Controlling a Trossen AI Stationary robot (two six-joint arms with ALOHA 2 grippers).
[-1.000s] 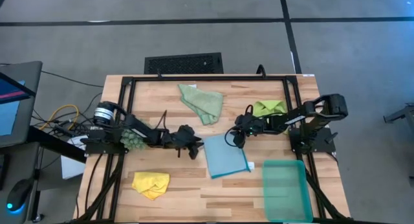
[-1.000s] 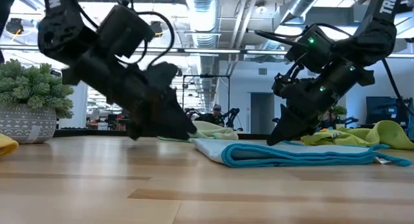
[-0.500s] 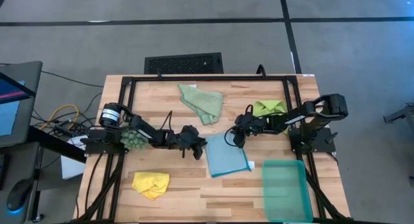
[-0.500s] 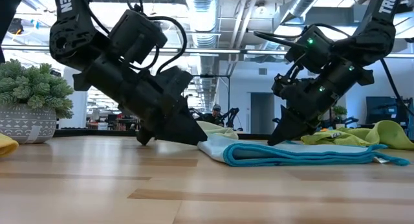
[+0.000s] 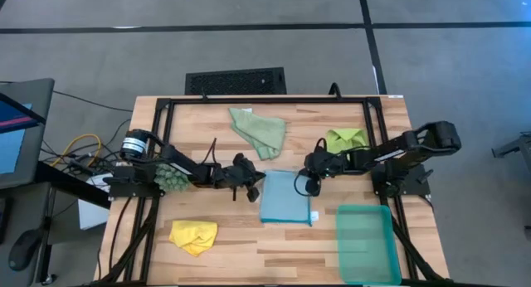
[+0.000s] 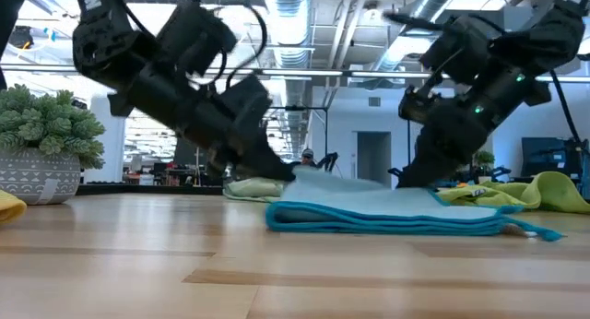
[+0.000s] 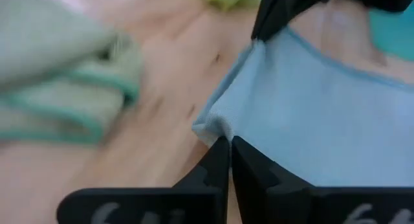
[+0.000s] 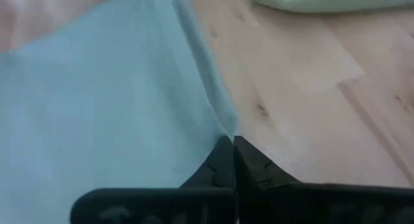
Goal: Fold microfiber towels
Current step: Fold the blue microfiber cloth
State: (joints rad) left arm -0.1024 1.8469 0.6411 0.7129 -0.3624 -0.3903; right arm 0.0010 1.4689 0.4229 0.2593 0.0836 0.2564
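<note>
A light blue towel [image 5: 286, 197] lies folded at the table's middle, with its stacked layers [image 6: 387, 218] on the wood. My left gripper [image 5: 255, 182] is shut on its far left corner. My right gripper [image 5: 309, 182] is shut on its far right corner. A pale sage green towel [image 5: 259, 129] lies crumpled at the far middle. A lime green towel [image 5: 347, 139] lies under the right arm, and a yellow towel [image 5: 193, 235] lies at the near left. My left gripper pinches the blue towel's far left corner [image 7: 213, 128] between its two fingertips, slanting down from the table's left. The corner is raised a little off the stack, and the rest lies on the table. How many layers are caught does not show. My right gripper pinches the far right corner [image 8: 223, 125] between its two fingertips, slanting down from the table's right. The cloth's edge runs away from the fingers, raised slightly, and the lower layers [image 6: 461, 222] stay on the table.
A teal plastic tray [image 5: 365, 241] stands at the near right, close to the blue towel. A dark-green spiky clump in a pot [image 5: 170, 177] sits under the left arm. A black frame [image 5: 265, 99] runs along the table's far edge and sides.
Both grippers have shut on the blue towel's far corners and risen a little. The left one has gone toward the right, and the right arm has swung slightly toward the near edge. The towel has turned from slanted to square with the table, and its far edge is now lifted.
</note>
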